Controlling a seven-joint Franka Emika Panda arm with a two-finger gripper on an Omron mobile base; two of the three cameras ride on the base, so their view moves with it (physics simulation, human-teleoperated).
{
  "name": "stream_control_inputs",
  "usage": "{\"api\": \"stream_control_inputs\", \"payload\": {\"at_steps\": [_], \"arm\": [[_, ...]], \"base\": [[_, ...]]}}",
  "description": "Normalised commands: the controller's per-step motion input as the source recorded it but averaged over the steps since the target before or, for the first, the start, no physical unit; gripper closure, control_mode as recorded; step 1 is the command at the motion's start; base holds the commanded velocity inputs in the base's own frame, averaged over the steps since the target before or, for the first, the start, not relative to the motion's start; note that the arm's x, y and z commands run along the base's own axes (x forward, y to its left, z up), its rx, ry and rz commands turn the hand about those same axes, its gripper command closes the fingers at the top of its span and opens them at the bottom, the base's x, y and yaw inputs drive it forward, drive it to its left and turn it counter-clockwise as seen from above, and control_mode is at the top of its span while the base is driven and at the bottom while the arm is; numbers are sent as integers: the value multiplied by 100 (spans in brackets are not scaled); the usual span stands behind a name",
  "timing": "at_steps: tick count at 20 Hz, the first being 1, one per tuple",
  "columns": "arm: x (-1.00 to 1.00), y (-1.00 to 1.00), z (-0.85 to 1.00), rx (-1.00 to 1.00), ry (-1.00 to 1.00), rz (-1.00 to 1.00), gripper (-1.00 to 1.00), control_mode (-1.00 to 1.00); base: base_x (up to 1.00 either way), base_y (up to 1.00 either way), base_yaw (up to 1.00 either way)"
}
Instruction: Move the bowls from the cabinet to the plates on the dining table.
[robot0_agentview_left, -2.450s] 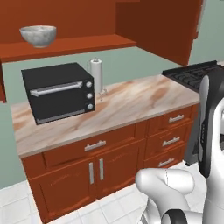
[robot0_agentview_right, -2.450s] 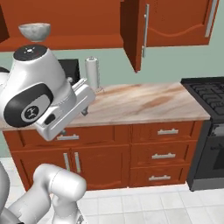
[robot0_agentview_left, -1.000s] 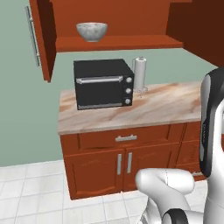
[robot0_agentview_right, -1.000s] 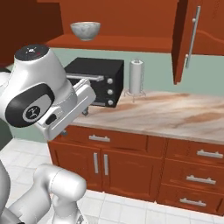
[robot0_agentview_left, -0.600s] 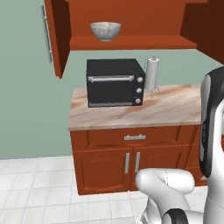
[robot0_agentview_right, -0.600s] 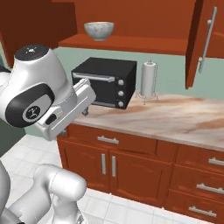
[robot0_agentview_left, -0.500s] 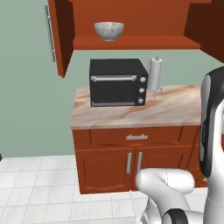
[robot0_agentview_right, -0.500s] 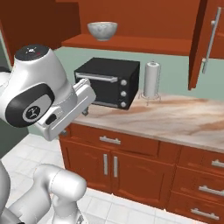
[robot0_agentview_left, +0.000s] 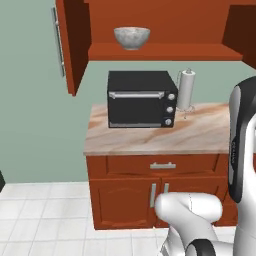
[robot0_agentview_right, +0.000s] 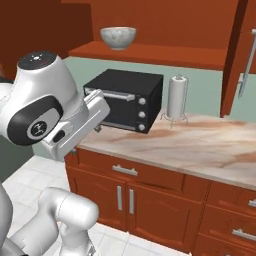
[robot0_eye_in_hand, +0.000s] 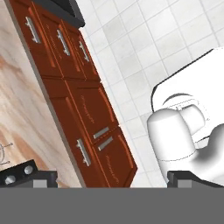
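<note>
The robot's white arm fills the lower right of the left base view, folded back and well short of any target. In the hand view the gripper (robot0_eye_in_hand: 109, 177) looks down along the low drawer fronts (robot0_eye_in_hand: 94, 131) and the white floor tiles (robot0_eye_in_hand: 144, 48); its two dark tips sit far apart at the bottom corners, jaws spread wide with nothing between them.

Mid-frame stands the short counter (robot0_agentview_left: 150, 137) with its marble top, carrying a black oven (robot0_agentview_left: 141, 99) and, just beside it to the right, a paper-towel roll (robot0_agentview_left: 186, 89) on a wire stand.

Farthest back, at upper centre, the cabinet (robot0_agentview_left: 165, 25) hangs with its left door (robot0_agentview_left: 70, 45) swung open. On its shelf rests the speckled bowl (robot0_agentview_left: 132, 37), upright, mouth facing the ceiling, its axis vertical; being round, it has no long axis to speak of. Whether a second bowl sits deeper on the shelf cannot be told from these angles.

The step in hand appears to be the approach to the first pick-up. The next move likely calls for raising the arm high above the oven and bringing the spread jaws over the bowl's rim.
</note>
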Motion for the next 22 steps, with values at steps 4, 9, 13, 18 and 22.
{"api": "stream_control_inputs", "payload": {"at_steps": [4,9,13,18,22], "arm": [[0,0,0,0,0,0,-100,100],[0,0,0,0,0,0,-100,100],[0,0,0,0,0,0,-100,100],[0,0,0,0,0,0,-100,100],[0,0,0,0,0,0,-100,100]], "base": [[54,-5,3],[37,-25,-1],[0,-51,-1],[1,-40,1],[40,-14,10]]}}
